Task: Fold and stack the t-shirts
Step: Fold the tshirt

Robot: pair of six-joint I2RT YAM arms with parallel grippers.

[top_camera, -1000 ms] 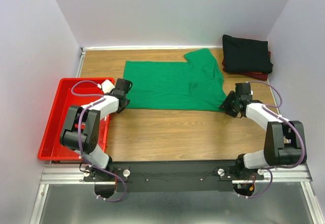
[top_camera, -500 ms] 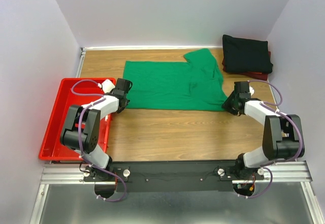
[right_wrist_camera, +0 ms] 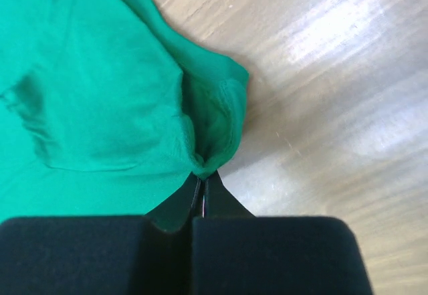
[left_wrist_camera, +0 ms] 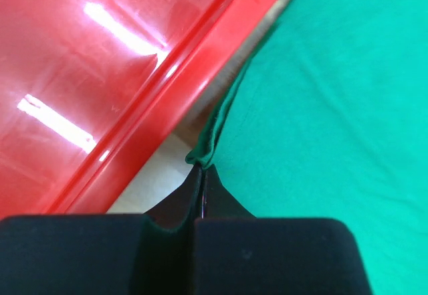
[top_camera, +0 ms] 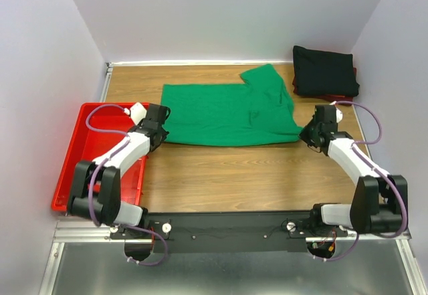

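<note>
Wood-grain table [top_camera: 234,174]; soft green t-shirt [top_camera: 221,111] spread flat; left tool [left_wrist_camera: 202,180], right tool [right_wrist_camera: 202,181] each pinching hem corner.

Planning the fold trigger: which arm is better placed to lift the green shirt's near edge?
Neither alone. Left fingers are shut on the green shirt at its near-left corner by the tray, right fingers at its near-right corner. Lift both together; right is nearer the black shirt.

Green t-shirt [top_camera: 221,111] (red tray [top_camera: 67,161])
</note>
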